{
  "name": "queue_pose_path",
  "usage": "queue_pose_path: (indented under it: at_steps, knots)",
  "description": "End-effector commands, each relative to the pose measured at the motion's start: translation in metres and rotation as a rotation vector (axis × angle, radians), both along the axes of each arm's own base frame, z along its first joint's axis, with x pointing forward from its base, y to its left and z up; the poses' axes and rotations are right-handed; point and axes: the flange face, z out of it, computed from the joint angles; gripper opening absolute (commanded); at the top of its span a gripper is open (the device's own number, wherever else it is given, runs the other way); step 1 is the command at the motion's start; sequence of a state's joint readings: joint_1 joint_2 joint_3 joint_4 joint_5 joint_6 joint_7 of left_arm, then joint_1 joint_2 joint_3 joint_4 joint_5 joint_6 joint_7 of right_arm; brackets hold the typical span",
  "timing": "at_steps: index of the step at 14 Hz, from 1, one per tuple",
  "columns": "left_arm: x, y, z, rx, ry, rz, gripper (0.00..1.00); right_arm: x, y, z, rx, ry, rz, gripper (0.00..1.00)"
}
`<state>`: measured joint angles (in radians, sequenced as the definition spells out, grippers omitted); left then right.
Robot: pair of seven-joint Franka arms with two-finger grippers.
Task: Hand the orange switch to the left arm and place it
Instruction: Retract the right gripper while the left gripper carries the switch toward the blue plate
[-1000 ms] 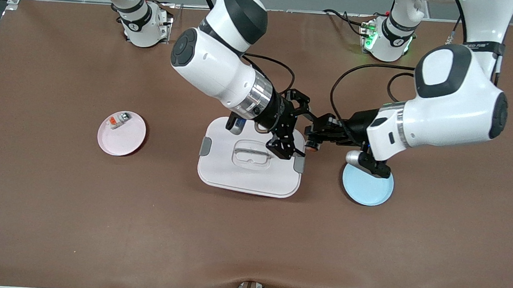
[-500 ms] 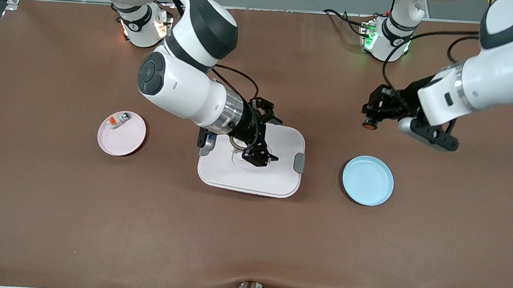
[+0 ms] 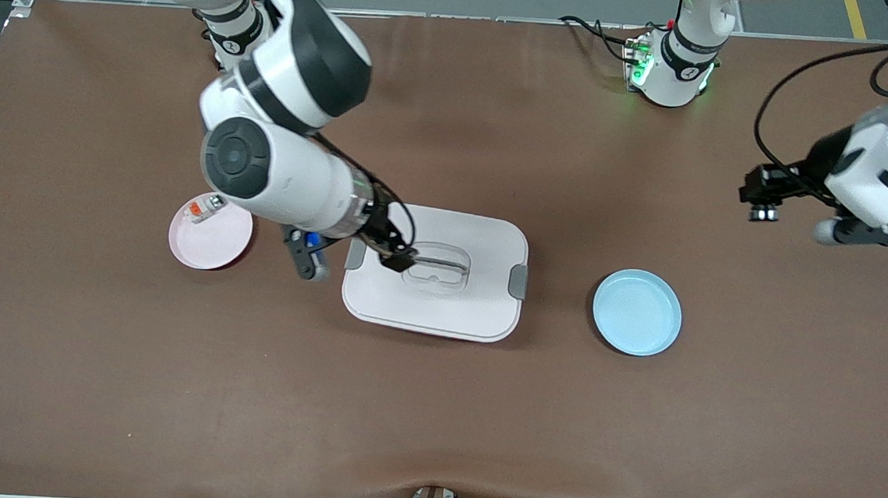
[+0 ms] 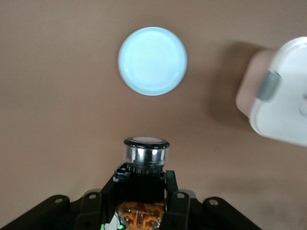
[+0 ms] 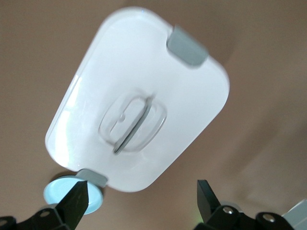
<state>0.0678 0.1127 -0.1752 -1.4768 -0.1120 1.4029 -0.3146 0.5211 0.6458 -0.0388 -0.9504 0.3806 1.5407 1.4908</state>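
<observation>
Bright, even overhead light falls on the brown table [image 3: 433, 404], with soft, short shadows under the white box [image 3: 432, 311] and blue plate [image 3: 637, 312]. The front view is sharp. In the right wrist view the box lid [image 5: 139, 96] glares almost white and looks soft; the left wrist view's plate [image 4: 152, 61] glows pale.

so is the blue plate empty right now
Yes, the blue plate lies bare on the table, while the orange switch is up in the shut left gripper.
</observation>
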Motion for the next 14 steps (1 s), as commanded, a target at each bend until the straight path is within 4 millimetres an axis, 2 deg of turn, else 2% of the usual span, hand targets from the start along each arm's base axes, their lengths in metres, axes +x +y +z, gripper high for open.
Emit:
queue_pose_path:
  at_steps: [1,2,5,8,11,14]
  knots:
    - [0.009,0.027,-0.019,0.064,0.034,0.126,0.00,0.003,-0.041,0.018,-0.034,-0.034,0.173,1.00]
    - [0.013,0.043,-0.022,0.078,0.029,0.189,0.00,0.007,-0.059,0.020,-0.035,-0.033,0.233,1.00]
    - [0.025,0.063,-0.055,0.118,0.080,0.402,0.00,0.012,-0.112,0.022,-0.048,-0.011,0.469,1.00]
    - [0.027,0.064,-0.090,0.150,0.072,0.581,0.00,0.020,-0.163,0.018,-0.035,0.011,0.646,1.00]
    - [0.024,0.056,-0.127,0.181,0.058,0.727,0.00,0.027,-0.213,0.015,-0.037,0.040,0.783,1.00]
    - [0.016,0.050,-0.162,0.191,0.019,0.874,0.00,0.025,-0.253,0.023,-0.040,0.069,0.882,1.00]
